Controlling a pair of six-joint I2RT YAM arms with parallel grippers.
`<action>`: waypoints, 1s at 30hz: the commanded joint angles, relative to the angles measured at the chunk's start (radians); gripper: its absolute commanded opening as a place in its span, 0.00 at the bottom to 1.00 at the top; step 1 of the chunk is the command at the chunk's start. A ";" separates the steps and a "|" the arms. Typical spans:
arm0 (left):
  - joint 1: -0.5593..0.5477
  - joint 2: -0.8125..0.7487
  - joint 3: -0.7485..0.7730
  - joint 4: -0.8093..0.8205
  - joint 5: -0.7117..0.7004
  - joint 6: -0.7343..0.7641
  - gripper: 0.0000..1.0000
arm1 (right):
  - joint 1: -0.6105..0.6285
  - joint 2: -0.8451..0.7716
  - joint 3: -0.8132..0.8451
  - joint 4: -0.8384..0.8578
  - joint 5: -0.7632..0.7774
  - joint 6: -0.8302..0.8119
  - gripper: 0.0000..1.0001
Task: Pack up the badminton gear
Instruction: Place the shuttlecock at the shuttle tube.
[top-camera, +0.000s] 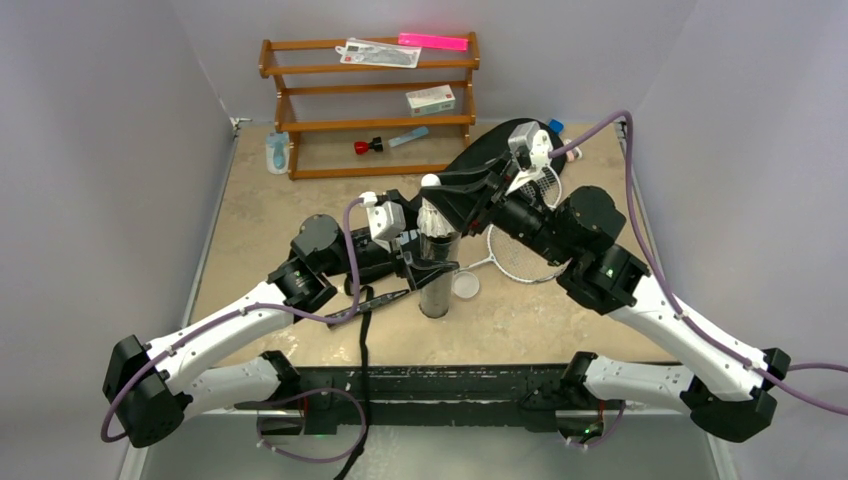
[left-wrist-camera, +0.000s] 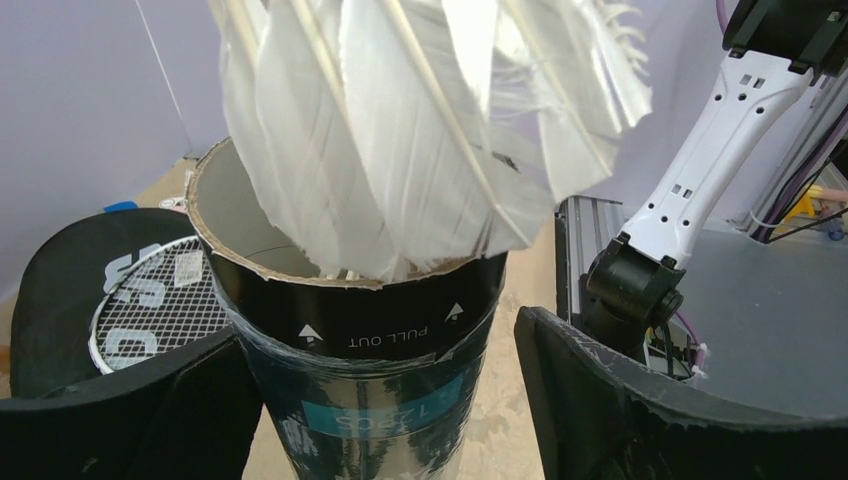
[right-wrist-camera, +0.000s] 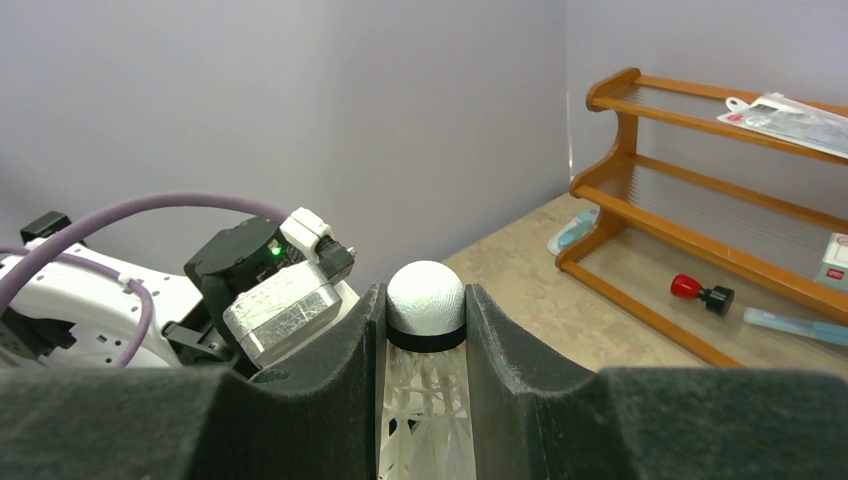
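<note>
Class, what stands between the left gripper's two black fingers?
The open dark cylindrical tube, a white feather shuttlecock at its mouth; left wrist view shows it.

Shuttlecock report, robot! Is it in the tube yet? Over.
Right gripper shut on shuttlecock, cork up. Feather tips at tube mouth, not yet dropped. Left gripper open, straddling tube. Nothing blocking the mouth.

Beige table (top-camera: 560, 320): tube (top-camera: 435, 300) upright inside left gripper (top-camera: 432, 268), round clear lid (top-camera: 465, 285), probably, just right; racket (top-camera: 520, 262), bag (top-camera: 490, 150) right of right gripper (top-camera: 437, 190); rack (top-camera: 370, 105) beyond.
</note>
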 joint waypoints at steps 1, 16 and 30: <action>-0.001 -0.010 0.044 0.006 -0.005 0.017 0.84 | 0.001 -0.011 -0.012 0.053 0.047 0.000 0.17; -0.001 -0.012 0.047 0.005 0.012 0.018 0.74 | 0.000 -0.005 -0.006 0.017 0.092 -0.064 0.18; -0.001 -0.019 0.027 0.032 0.021 0.010 0.63 | 0.001 0.004 0.024 -0.031 0.062 -0.114 0.18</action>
